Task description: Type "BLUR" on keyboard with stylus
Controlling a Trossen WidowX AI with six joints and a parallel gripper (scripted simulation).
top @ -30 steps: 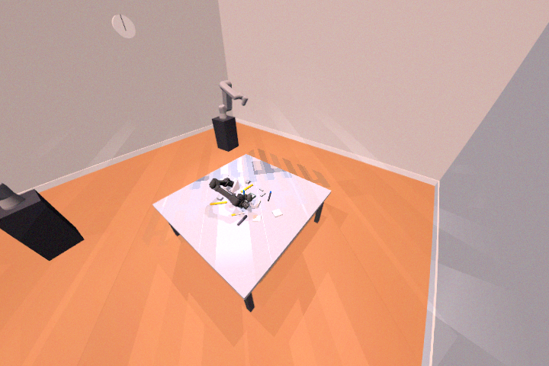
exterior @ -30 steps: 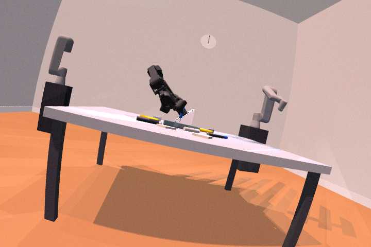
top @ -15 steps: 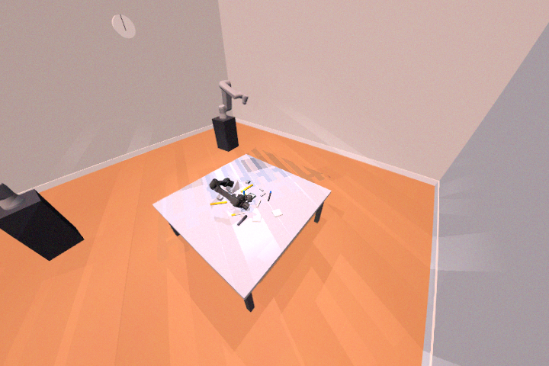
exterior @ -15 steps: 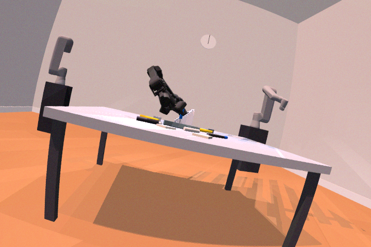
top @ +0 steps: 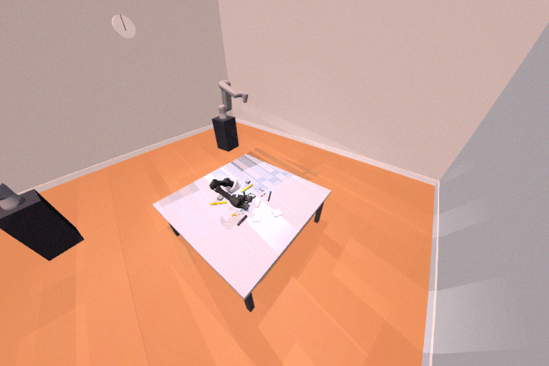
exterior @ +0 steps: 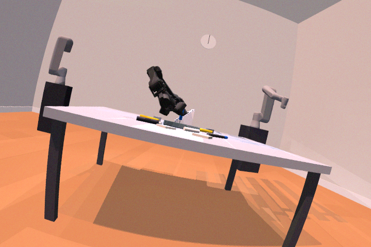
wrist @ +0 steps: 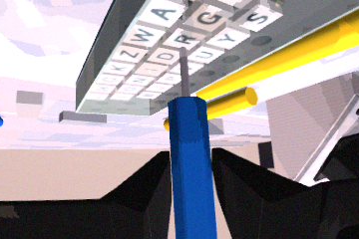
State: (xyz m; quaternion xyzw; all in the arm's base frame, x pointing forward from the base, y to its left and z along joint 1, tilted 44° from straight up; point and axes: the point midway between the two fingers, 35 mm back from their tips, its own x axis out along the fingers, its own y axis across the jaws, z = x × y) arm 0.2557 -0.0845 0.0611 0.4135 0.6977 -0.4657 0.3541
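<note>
My gripper [wrist: 190, 158] [exterior: 182, 112] is shut on the blue stylus [wrist: 189, 129] [exterior: 180, 117], which points away from the wrist camera with its thin grey tip forward. The keyboard [wrist: 130, 107] [exterior: 172, 124] lies on the desk under the stylus, with letter keys in rows. In the wrist view the tip shows over the keys just below the R key [wrist: 186, 38], between the D key [wrist: 163, 56] and the U key [wrist: 203, 55]. Whether it touches a key cannot be told. The B and L keys cannot be made out. In the top view the arm hides much of the keyboard.
Two yellow rods [wrist: 297, 55] [wrist: 232, 104] lie beside the keyboard. A pale upright panel [wrist: 299, 119] [exterior: 188, 117] stands near the gripper. Grey blocks [wrist: 29, 97] [wrist: 83, 117], a dark cylinder [exterior: 147, 119] [top: 242, 220] and a black pen with a blue end [exterior: 219, 136] [top: 269, 197] lie around.
</note>
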